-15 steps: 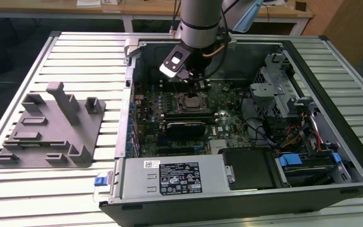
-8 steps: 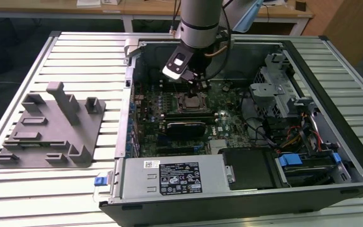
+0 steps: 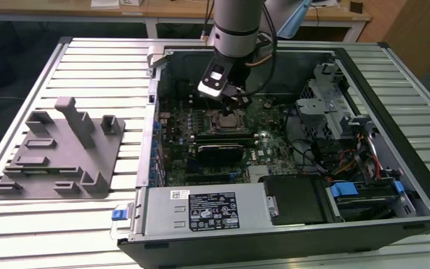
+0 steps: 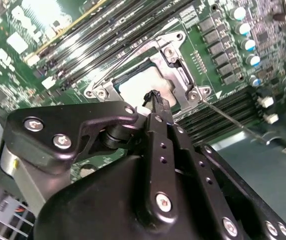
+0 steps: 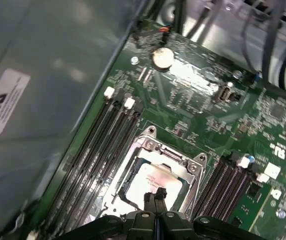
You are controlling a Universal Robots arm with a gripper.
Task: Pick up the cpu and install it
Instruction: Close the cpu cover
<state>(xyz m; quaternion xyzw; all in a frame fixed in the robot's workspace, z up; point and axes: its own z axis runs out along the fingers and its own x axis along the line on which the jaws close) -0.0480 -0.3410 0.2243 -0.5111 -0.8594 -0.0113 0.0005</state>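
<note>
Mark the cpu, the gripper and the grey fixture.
cpu [image 5: 147,180], first wrist view, on its silvery metal top.
gripper [image 5: 155,194], first wrist view, midway between its fingertips.
grey fixture [image 3: 58,154], exterior view, on its flat base.

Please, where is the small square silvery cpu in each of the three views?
Exterior view: small square silvery cpu in the open computer case, under the gripper.
Second wrist view: inside the socket, just past the gripper.
First wrist view: same socket, between black memory slots.
Shared landmark: the silver metal socket frame around it.
</note>
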